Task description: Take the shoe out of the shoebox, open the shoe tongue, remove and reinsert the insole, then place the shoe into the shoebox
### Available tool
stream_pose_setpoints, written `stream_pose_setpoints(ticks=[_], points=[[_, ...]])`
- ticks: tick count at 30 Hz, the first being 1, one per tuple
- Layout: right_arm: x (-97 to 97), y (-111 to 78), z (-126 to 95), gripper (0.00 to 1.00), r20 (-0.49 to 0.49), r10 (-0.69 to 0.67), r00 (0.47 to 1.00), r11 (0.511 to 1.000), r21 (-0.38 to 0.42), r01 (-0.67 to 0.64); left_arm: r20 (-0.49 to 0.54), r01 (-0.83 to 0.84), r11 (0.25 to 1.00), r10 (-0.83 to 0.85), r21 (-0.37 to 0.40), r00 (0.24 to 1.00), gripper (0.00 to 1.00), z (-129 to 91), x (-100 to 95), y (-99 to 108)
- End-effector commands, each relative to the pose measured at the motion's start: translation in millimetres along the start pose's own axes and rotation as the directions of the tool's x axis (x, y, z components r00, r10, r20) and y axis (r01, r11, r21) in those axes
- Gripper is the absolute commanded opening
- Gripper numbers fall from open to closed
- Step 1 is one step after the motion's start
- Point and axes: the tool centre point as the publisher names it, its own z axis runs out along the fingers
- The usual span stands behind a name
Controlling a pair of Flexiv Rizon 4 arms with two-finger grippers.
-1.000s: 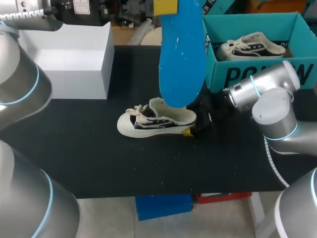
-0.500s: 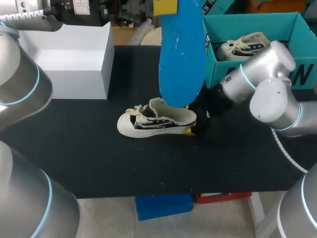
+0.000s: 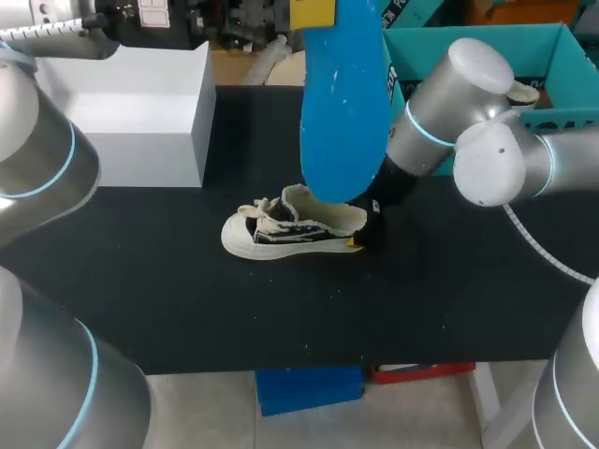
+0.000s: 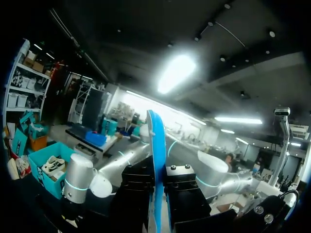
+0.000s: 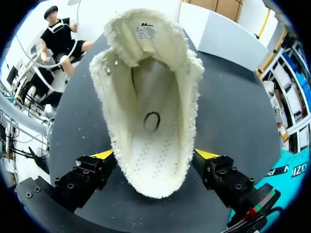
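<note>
On the black counter, your right pincer clamps the white canvas sneaker. Your left pincer grips the blue foam insole.

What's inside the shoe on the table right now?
No insole: the shoe shows only its bare stitched footbed with a ring mark. The blue insole is up in the left gripper. The toe end is hidden under the tongue.
</note>
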Motion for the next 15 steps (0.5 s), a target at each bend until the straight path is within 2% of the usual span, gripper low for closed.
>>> stream_pose_setpoints(ticks=[1,8,15], points=[[-4.6,7.2,0.1,1.00,-0.001,-0.004,1.000,0.964,0.265,0.004,0.003,0.002,1.000,-0.002,-0.002,1.000,0.00,1.7,-0.2,-0.4],[-5.4,11.3,2.5,1.00,0.017,-0.018,1.000,0.944,0.331,0.011,0.003,0.002,1.000,-0.002,-0.002,1.000,0.00,1.7,-0.2,-0.4],[-5.6,14.0,2.6,1.00,0.008,-0.053,0.999,0.934,0.354,0.047,0.003,0.002,1.000,-0.002,-0.002,1.000,0.00,1.7,-0.2,-0.4]])
